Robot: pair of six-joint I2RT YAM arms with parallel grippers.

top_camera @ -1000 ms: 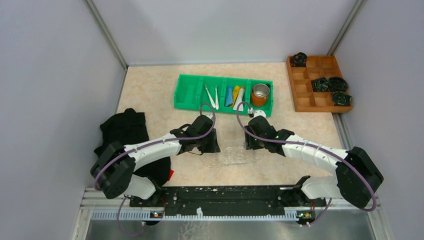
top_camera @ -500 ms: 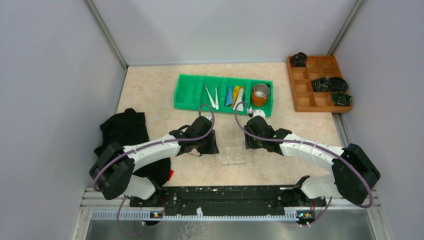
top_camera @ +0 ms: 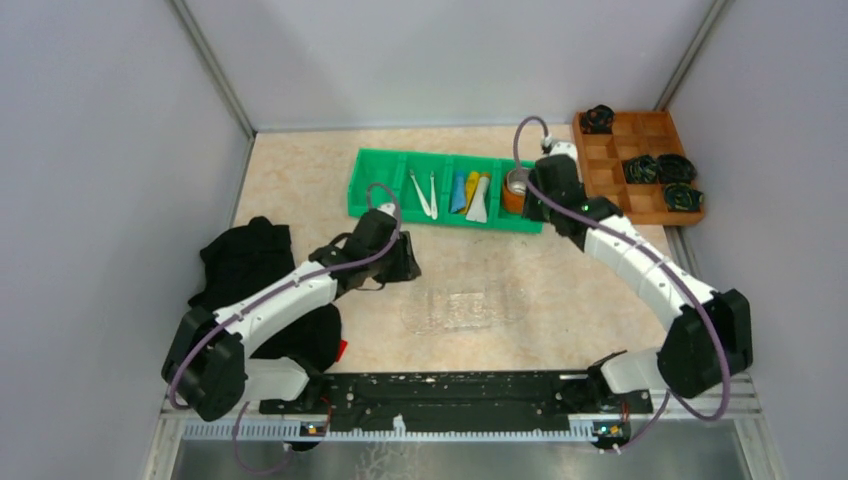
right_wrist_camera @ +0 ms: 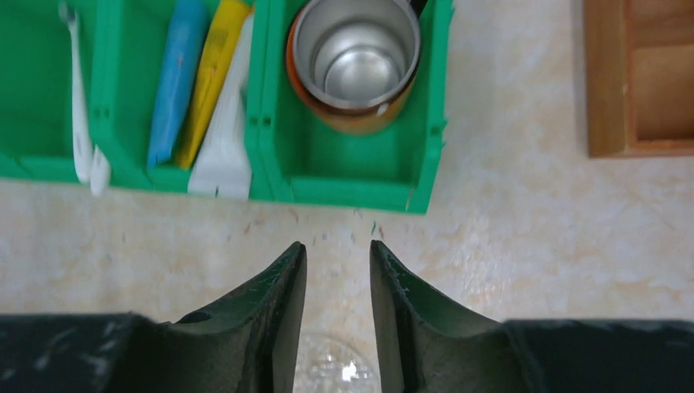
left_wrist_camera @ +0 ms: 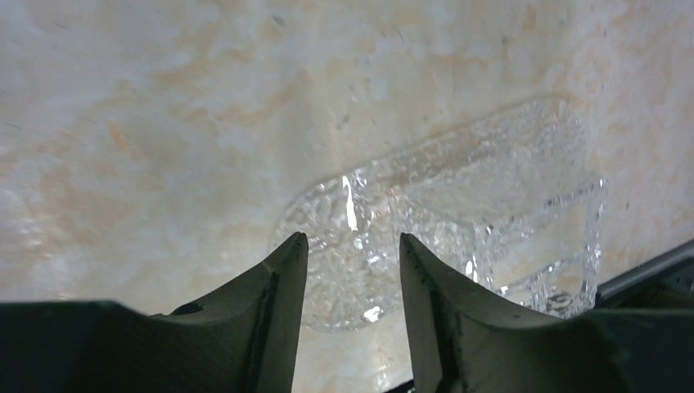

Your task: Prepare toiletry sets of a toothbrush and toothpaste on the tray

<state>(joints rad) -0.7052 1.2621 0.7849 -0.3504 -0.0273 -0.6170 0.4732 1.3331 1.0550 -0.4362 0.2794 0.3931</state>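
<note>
The clear tray [top_camera: 465, 308] lies empty on the table's middle; it also shows in the left wrist view [left_wrist_camera: 458, 221]. Two white toothbrushes [top_camera: 421, 193] lie in the green bin [top_camera: 378, 185], with the blue toothpaste [top_camera: 458, 192], yellow toothpaste [top_camera: 471, 188] and white toothpaste [top_camera: 479, 201] one compartment to their right. My left gripper [top_camera: 403, 262] is open and empty, raised off the tray's left end [left_wrist_camera: 352, 239]. My right gripper [top_camera: 534, 200] is open and empty, held high at the bin's near right corner [right_wrist_camera: 336, 245]. The right wrist view shows a toothbrush [right_wrist_camera: 78, 98] and the blue [right_wrist_camera: 173, 82], yellow [right_wrist_camera: 209, 82] and white tubes [right_wrist_camera: 225, 139].
A metal cup [right_wrist_camera: 352, 61] stands in the bin's rightmost compartment, partly under my right arm. A brown wooden compartmented box [top_camera: 612, 190] with black items stands at the far right. A black cloth [top_camera: 255, 262] lies at the left, beside my left arm.
Both grippers have left the ends of the tray. The right arm has swung up and away to the green bin. The left gripper has drawn back to the left. The tray stays put.
</note>
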